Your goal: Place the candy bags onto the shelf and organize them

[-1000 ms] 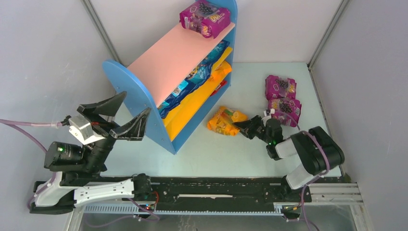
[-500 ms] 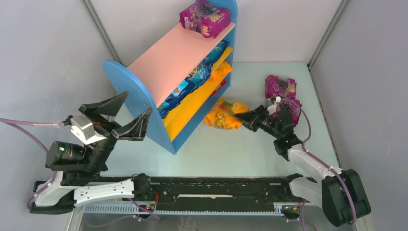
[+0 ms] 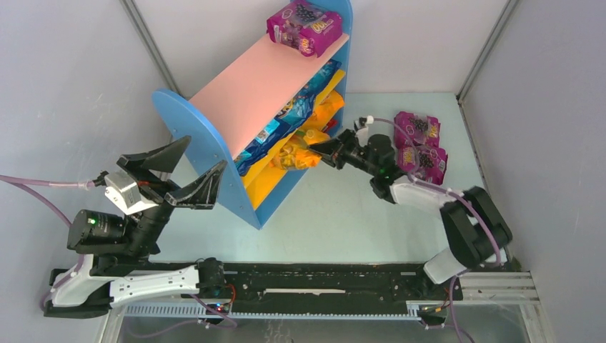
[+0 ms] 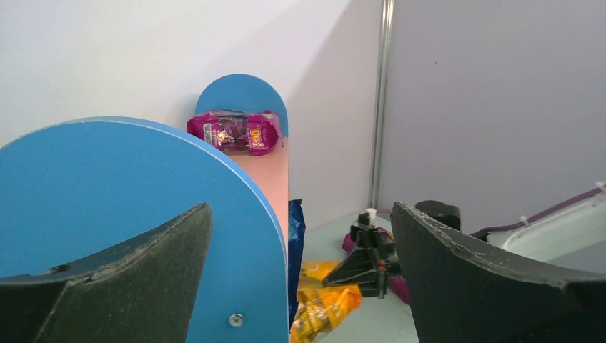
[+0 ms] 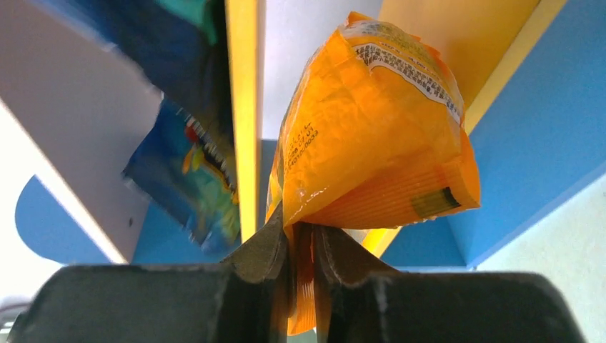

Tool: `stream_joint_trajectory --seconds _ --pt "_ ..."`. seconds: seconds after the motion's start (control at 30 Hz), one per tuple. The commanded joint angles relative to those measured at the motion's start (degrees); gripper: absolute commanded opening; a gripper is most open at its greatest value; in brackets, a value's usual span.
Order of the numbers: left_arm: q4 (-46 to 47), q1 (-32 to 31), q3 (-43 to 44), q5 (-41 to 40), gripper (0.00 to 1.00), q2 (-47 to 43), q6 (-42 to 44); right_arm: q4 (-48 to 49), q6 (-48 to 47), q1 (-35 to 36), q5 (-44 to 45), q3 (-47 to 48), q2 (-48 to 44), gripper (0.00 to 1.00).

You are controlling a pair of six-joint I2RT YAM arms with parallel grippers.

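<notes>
as the right claw pinched the orange candy bag by its end, the bag stood just ahead, long axis toward the shelf opening; the left claw gaped, idle.

You will find hardly any legible text here. On the orange candy bag, the right wrist view shows a band of fine black print along the top seal, too small to read, and a stamped line of characters running up its left edge, too blurred to read with certainty. A small black printed block sits near its lower right corner. The purple candy bag on the pink top board carries large yellow lettering you cannot make out, and so do the two purple candy bags on the table. The blue candy bags show coloured label patches without readable words.
</notes>
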Motion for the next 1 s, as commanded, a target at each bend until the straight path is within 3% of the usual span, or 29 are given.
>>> stream_joint_trajectory --seconds 0.0,0.27,0.7,0.73,0.87,0.97 --pt "0.9 0.2 0.3 1.2 1.0 -0.6 -0.9 11.6 2.7 2.8 6.4 8.1 6.9 0.09" --pt "0.9 1.1 0.4 1.7 1.0 -1.5 -1.7 9.1 -5.2 6.2 16.9 19.0 18.0 0.09" --pt "1.4 2.5 -0.6 3.4 1.0 -2.1 -2.9 7.8 -6.7 5.2 22.8 19.7 23.0 0.13" --pt "1.4 2.4 -0.6 3.4 1.0 -2.0 -3.0 8.3 -6.8 5.0 21.9 20.0 23.4 0.19" --pt "1.5 2.5 -0.8 3.4 1.0 -1.6 -3.1 3.6 -8.7 5.0 16.5 19.6 20.5 0.62" --pt "1.5 3.0 -0.8 3.8 1.0 -0.7 -3.2 -6.9 -13.6 5.8 15.5 17.6 14.4 0.79"
